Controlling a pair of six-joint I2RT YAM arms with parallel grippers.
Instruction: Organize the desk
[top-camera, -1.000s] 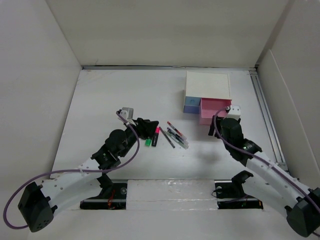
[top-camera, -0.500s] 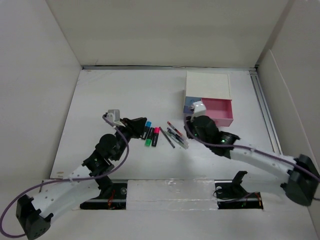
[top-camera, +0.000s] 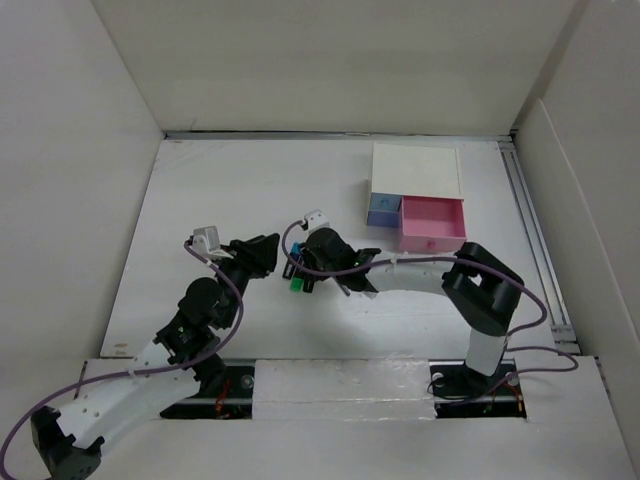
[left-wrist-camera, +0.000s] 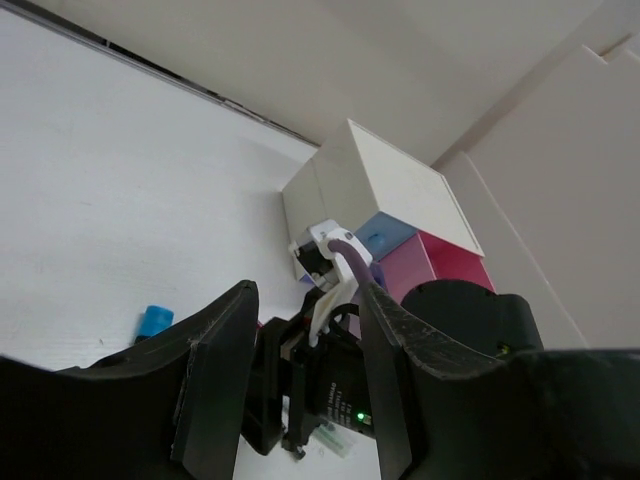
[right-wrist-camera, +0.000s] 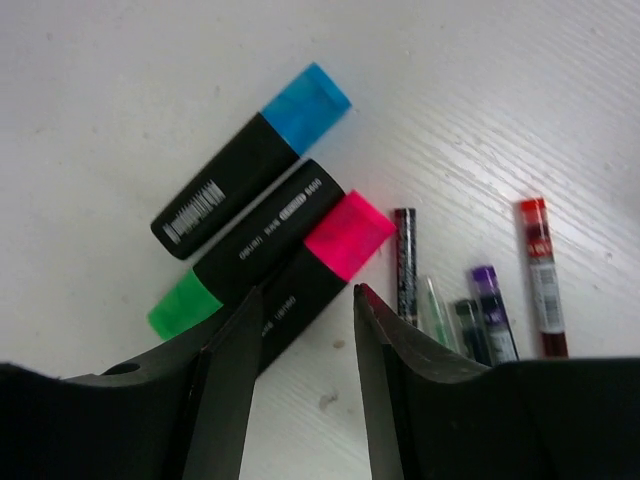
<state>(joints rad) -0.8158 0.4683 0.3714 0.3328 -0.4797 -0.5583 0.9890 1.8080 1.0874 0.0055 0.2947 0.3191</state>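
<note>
Markers (right-wrist-camera: 260, 235) and pens (right-wrist-camera: 480, 310) are being left unsorted on the desk (top-camera: 200, 190). Left tool (left-wrist-camera: 305, 290), right tool (right-wrist-camera: 307, 292) are being held parted, empty.

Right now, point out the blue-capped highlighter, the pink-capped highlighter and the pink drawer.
blue-capped highlighter (right-wrist-camera: 250, 165), right wrist view, black barrel.
pink-capped highlighter (right-wrist-camera: 348, 236), right wrist view, pink cap.
pink drawer (top-camera: 433, 222), top external view, middle.
</note>
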